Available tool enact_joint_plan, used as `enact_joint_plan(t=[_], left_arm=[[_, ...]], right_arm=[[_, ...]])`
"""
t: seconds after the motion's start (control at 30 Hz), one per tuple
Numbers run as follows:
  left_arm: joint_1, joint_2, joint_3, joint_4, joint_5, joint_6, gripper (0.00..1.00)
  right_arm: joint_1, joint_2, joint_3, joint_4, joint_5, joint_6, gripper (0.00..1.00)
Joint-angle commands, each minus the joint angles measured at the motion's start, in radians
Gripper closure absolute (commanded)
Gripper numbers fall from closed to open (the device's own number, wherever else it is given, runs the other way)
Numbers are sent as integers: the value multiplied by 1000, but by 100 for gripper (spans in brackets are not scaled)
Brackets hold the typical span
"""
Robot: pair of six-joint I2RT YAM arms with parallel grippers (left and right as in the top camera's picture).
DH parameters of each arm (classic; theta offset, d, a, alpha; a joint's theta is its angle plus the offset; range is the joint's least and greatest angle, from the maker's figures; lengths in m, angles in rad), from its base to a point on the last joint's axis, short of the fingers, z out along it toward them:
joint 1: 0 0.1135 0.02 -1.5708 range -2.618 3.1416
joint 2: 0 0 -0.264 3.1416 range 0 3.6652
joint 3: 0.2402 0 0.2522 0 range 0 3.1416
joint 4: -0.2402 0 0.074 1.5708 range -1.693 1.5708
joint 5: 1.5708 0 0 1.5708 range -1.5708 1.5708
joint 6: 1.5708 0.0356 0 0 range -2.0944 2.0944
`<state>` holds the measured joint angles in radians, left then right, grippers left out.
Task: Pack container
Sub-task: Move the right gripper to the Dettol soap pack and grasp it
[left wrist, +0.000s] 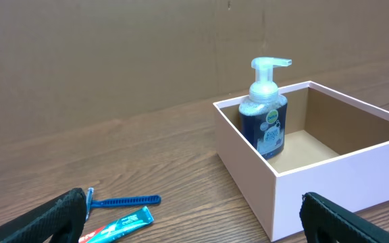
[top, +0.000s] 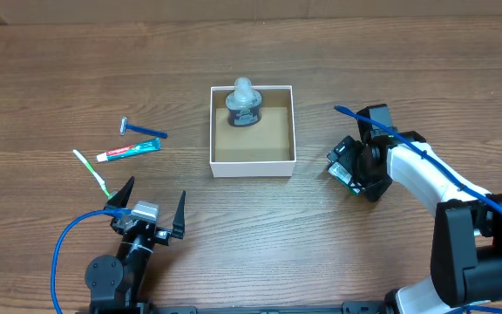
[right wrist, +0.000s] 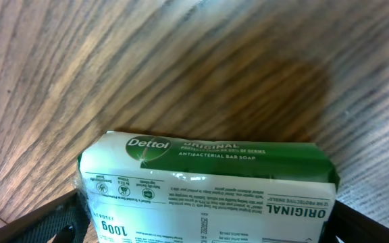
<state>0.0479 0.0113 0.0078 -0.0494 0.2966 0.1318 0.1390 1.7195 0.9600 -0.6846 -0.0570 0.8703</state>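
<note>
The container [top: 253, 165] is a square white box with a brown inside at the table's middle; it also shows in the left wrist view [left wrist: 329, 175]. A dark soap pump bottle [top: 244, 105] stands upright at its far side [left wrist: 267, 121]. My right gripper [top: 350, 172] is right of the box, shut on a green and white Dettol soap bar [right wrist: 208, 185] held above the table. My left gripper [top: 149, 212] is open and empty at the front left. A toothpaste tube [top: 129, 151], a blue razor [top: 142, 131] and a green toothbrush [top: 91, 174] lie left of the box.
The wooden table [top: 408, 52] runs past all sides of the box. A blue cable [top: 59, 253] loops by the left arm and another [top: 408, 144] runs along the right arm. The razor [left wrist: 123, 200] and toothpaste [left wrist: 123, 223] lie just ahead of the left fingers.
</note>
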Motion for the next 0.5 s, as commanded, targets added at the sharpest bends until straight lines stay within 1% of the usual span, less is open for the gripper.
enact_joint_plan(t=[0.0, 0.07, 0.17, 0.33, 0.47], left_arm=[[4, -6, -3, 1, 8, 11, 0], [4, -6, -3, 1, 8, 11, 0], [4, -6, -3, 1, 8, 11, 0], [4, -6, -3, 1, 8, 11, 0], [4, -6, -3, 1, 8, 11, 0]], right_arm=[[1, 2, -11, 33, -23, -66, 2], [1, 11, -11, 53, -23, -121, 15], [1, 11, -11, 78, -22, -175, 25], [1, 11, 7, 96, -12, -293, 25], [1, 3, 141, 15, -15, -368, 24]])
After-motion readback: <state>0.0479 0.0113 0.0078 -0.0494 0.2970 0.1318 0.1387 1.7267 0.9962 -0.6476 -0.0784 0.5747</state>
